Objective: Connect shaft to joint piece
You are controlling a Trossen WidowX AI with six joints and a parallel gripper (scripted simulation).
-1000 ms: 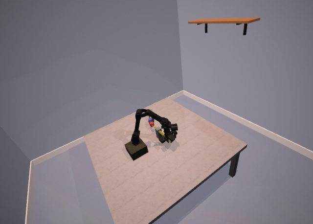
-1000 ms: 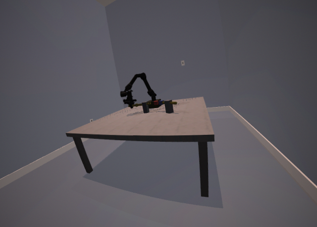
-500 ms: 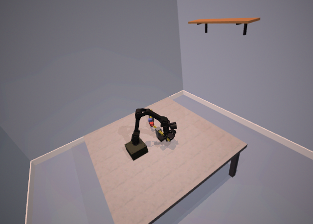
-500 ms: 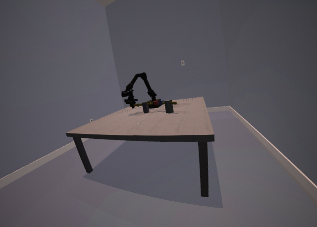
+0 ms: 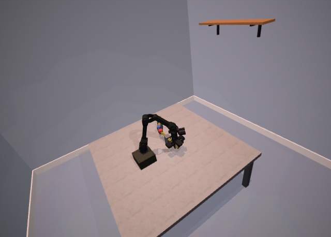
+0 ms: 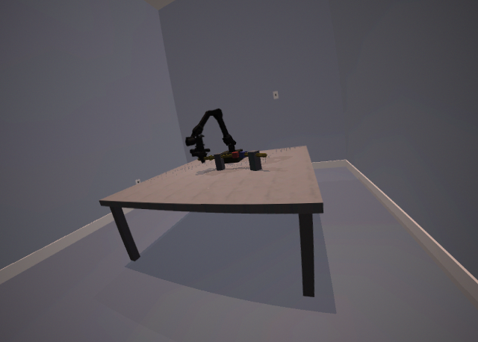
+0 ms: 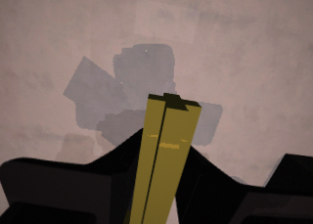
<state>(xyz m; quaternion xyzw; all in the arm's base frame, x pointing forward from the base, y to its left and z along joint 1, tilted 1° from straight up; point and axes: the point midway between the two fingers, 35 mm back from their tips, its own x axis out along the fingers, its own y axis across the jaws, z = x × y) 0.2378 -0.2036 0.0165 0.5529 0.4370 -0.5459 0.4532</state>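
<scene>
My gripper (image 5: 175, 145) (image 6: 201, 159) (image 7: 157, 135) is shut on the free end of the yellow second shaft (image 7: 172, 120) (image 6: 210, 158), just above the table (image 5: 186, 189) (image 6: 251, 192) (image 7: 254, 48). This shaft runs through a dark block (image 6: 219, 162) (image 5: 167, 136) towards the red square joint piece (image 5: 160, 131) (image 6: 234, 153). Behind the joint piece sits a blue part (image 5: 159, 127) (image 6: 241, 153) on the fixed shaft (image 6: 262, 154), which passes through the other dark block (image 6: 254, 160). I cannot tell whether the shaft tip has reached the joint's opening.
The arm's base (image 5: 144, 158) stands on the table close to the blocks. An orange shelf (image 5: 236, 21) hangs high on the far wall. The table's front edge (image 6: 212, 207) is far from the assembly.
</scene>
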